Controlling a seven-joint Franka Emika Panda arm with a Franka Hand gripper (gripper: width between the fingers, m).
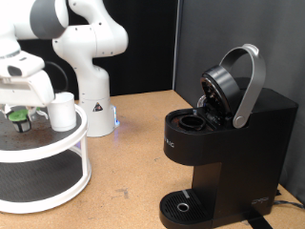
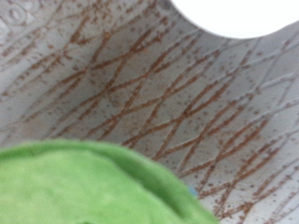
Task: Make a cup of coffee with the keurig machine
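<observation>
While the keurig machine [image 1: 224, 143] stands toward the desk's [image 1: 133, 143] right edge in the exterior view with its grey-handled lid tipped up and the pod chamber open, we find the pincer [image 1: 21, 107] far off at the left edge, low over a round white two-tier stand [image 1: 48, 162]. Between its fingers we see a small dark pod with a green top [image 1: 17, 116], so it is closed on that pod. The cup [image 1: 63, 111] sits on the stand's top tier just beside the pincer, close to the rim. A broad stretch of bare desk lies between stand and machine, with the arm's white base [image 1: 92, 113] behind it. From the wrist view we get what the exterior cannot give: the green pod top [image 2: 84, 187] blurred and large, a brown-streaked grey surface [image 2: 140, 84], and the cup's white edge [image 2: 238, 14] at one corner
</observation>
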